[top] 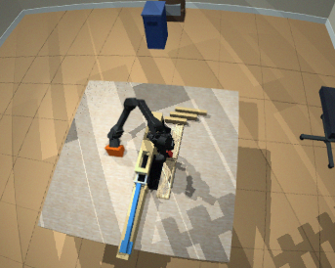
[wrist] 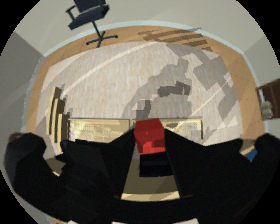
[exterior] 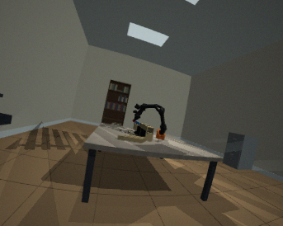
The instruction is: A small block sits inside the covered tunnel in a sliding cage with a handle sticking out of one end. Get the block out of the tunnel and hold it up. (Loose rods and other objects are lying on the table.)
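Red small block [top: 169, 155] [exterior: 134, 120] [wrist: 150, 136] is gripped by the blk pincer [top: 165, 149] [exterior: 135, 119] [wrist: 149, 131], out of the tan tunnel [top: 146, 146] [exterior: 149, 134] & held above the grey table [top: 87, 196] [exterior: 189, 154] [wrist: 101, 80]. Block's seen best in wrist view; only a red speck is shown in ext. view. Long blue strip [top: 132, 215] is shown full-length from top, w/ 3 tan rods [top: 190, 111] [wrist: 51, 112] near tunnel's far end.
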`<state>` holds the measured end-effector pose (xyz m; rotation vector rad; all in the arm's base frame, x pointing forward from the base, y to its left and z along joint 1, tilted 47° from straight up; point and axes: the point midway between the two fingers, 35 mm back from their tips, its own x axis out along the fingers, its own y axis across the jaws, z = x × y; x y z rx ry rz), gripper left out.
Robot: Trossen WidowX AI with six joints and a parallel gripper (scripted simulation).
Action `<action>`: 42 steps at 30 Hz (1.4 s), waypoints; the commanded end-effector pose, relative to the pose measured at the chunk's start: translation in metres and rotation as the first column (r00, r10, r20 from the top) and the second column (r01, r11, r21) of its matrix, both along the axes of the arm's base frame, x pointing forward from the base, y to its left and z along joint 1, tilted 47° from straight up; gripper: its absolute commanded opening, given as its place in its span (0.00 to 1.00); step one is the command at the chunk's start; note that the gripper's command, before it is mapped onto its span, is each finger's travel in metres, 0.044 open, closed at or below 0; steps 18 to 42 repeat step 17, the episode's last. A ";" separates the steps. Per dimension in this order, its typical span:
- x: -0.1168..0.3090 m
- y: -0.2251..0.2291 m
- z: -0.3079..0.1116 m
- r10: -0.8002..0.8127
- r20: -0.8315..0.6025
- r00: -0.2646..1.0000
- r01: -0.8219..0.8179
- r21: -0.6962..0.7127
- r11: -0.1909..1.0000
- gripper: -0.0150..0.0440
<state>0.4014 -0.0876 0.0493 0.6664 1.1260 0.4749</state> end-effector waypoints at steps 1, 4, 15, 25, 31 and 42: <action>-0.006 0.002 0.015 -0.063 0.074 0.995 0.062 0.016 0.998 0.25; -0.006 0.002 0.015 -0.063 0.074 0.995 0.062 0.016 0.998 0.25; -0.021 0.002 0.014 -0.063 0.073 0.995 0.062 0.015 0.998 0.25; -0.021 0.002 0.014 -0.063 0.073 0.995 0.062 0.015 0.998 0.25; -0.021 0.002 0.014 -0.063 0.073 0.995 0.062 0.015 0.998 0.25; -0.021 0.002 0.014 -0.063 0.073 0.995 0.062 0.015 0.998 0.25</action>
